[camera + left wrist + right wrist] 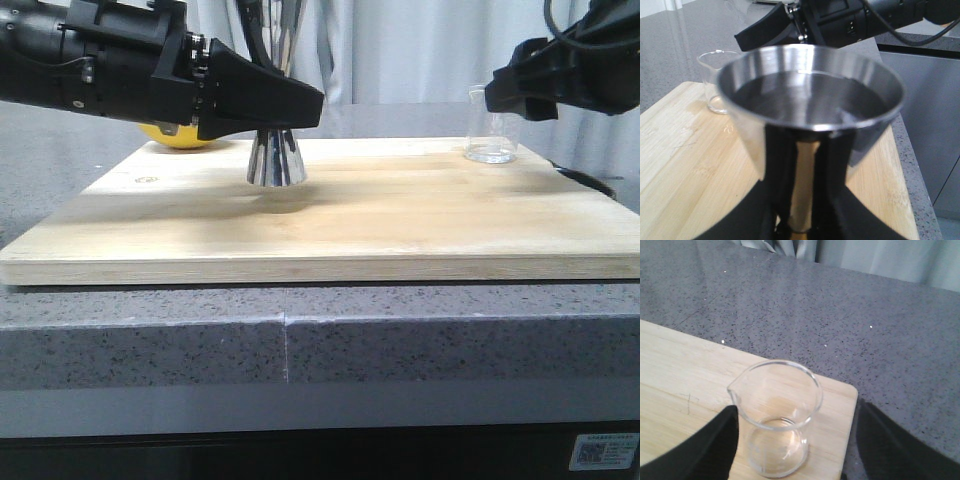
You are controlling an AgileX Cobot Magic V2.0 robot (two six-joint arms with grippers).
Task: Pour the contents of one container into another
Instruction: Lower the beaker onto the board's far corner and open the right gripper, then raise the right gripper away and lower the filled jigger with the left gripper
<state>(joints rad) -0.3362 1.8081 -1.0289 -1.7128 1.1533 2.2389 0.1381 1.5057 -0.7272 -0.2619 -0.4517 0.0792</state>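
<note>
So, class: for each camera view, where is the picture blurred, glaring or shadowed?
Front view: soft shadow on the cutting board under the left tool. Left wrist view: the steel jigger is near and slightly blurred, its rim catching glare. Right wrist view: the glass beaker is fairly sharp and the dark fingers blurred.

jigger point(810, 100): polished steel, mirror-glossy, showing a gold band
beaker point(777, 420): clear smooth glass
board point(400, 215): pale matt wood, grain showing
counter point(840, 315): grey speckled stone
fingers point(710, 450): matt black plastic
</note>
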